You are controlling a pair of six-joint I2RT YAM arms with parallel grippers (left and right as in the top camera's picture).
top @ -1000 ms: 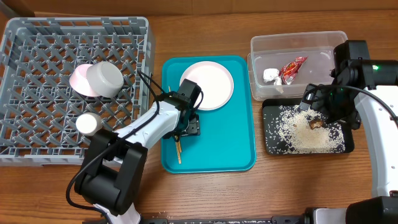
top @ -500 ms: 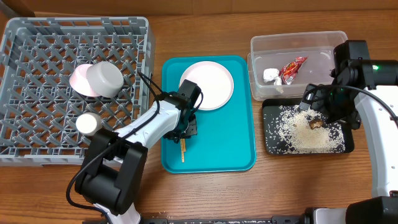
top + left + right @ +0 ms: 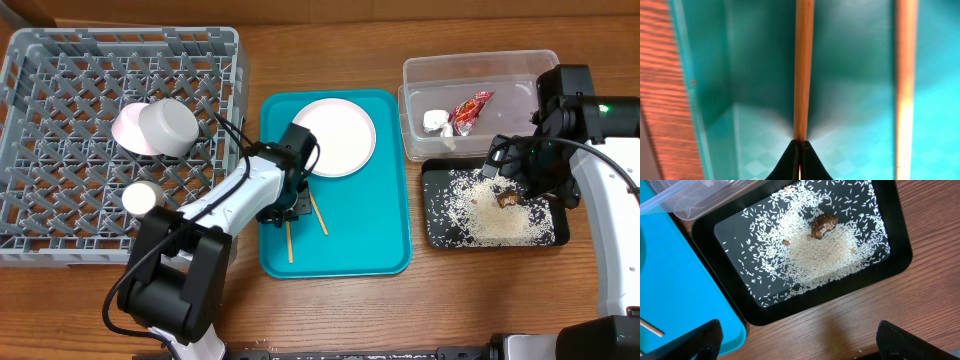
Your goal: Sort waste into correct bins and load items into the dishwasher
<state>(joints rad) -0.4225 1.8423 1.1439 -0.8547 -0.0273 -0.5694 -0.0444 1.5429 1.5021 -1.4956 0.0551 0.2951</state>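
Your L claw (image 3: pixel 800 146) is shut, empty, just above one thin wooden chopstick (image 3: pixel 804 70) on the flat teal tray (image 3: pixel 855 60); 2nd chopstick (image 3: pixel 905 75) lies just beside. Tray's far end: round white plate (image 3: pixel 335 135). R claw (image 3: pixel 800 345) gapes wide, empty, above black shallow tray (image 3: pixel 900 255) w/ rice grains (image 3: pixel 815 255) + brown lump (image 3: pixel 822 224). Beyond: clear plastic tub (image 3: pixel 515 95) holds red-and-white wrapper (image 3: pixel 470 108), paper wad (image 3: pixel 436 121).

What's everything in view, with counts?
Rack: one, grey, left on wooden table.
Bowls: two, pink and grey, in rack.
Teal tray: one, centre.
Plate: one, white, on teal tray.
Chopsticks: two, wooden, at teal tray; both loose.
Tub: one, clear, right.
Wrapper: one, red, in tub.
Paper wad: one, white, in tub.
Black tray: one, beside tub.
Rice: scattered, pale, in black tray.
Lump: one, brown, amid rice.
Left tool: shut, empty, over chopstick.
Right tool: open, over black tray.
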